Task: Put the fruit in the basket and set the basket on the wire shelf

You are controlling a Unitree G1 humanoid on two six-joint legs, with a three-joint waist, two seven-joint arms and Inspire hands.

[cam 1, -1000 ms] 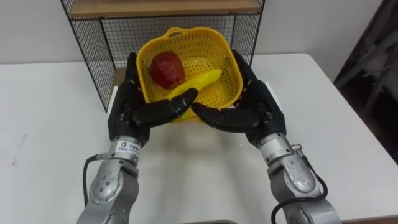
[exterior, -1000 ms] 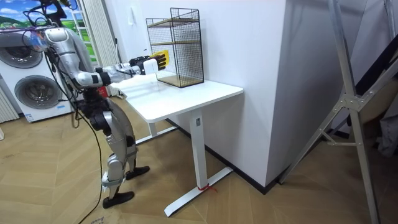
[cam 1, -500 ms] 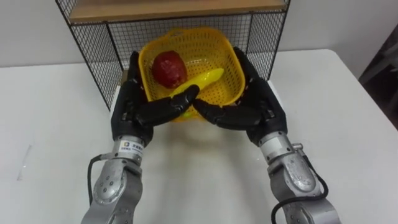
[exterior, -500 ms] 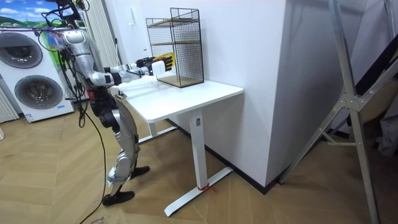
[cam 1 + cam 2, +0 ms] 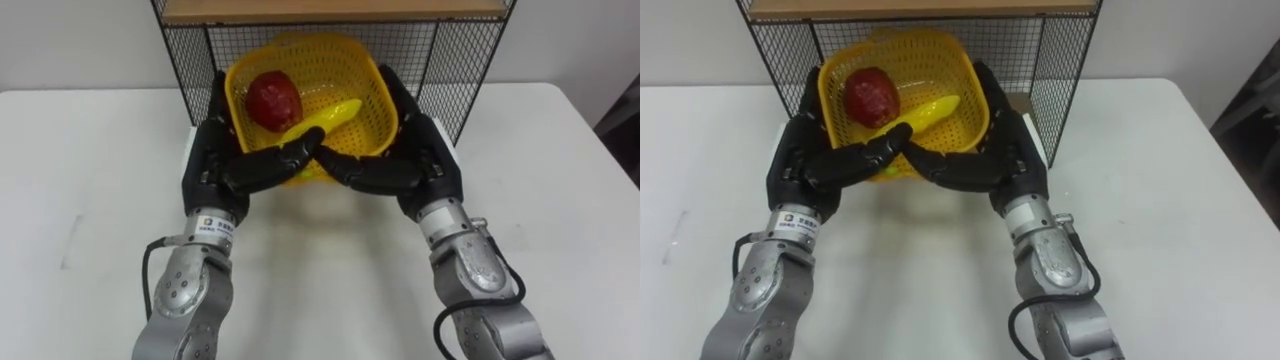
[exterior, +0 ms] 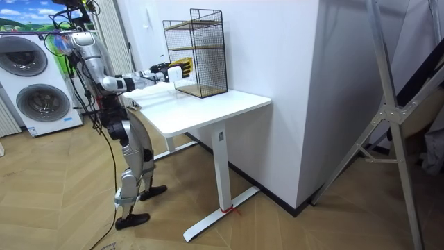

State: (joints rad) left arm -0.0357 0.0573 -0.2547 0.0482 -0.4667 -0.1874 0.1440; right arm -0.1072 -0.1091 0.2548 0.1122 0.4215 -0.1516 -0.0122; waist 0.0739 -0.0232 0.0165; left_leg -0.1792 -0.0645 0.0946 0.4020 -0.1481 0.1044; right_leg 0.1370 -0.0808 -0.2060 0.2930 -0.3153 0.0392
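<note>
The fruit is already loaded: a red fruit (image 5: 274, 100) and a banana (image 5: 325, 118) lie touching each other inside the yellow basket (image 5: 368, 108), so the step in hand looks like the second half of the job, setting the basket on the wire shelf (image 5: 195, 60). The basket sits at the open front of the shelf's lower compartment, its far rim in under the wooden board (image 5: 330, 10) and its near wall out towards the robot. Whether its base rests on anything or is carried clear, I cannot tell.

The left robot hand (image 5: 215, 165) clasps the basket's left side, fingers lying straight along the wall and the thumb bent across the near wall. The right robot hand (image 5: 420, 165) mirrors it on the right side, and the two thumbs meet just under the near rim. Each hand therefore has the basket gripped at a near corner, and nothing else is held.

In the room view the robot stands at the end of the white bench (image 5: 90, 200) on the room view's left, both arms stretched out towards the shelf.

The next move probably calls for pushing the basket straight and level deeper between the mesh sides. The fingers flank the basket closely, so they may brush the wire. After that the basket needs lowering and the thumbs easing off evenly, so it does not tip
</note>
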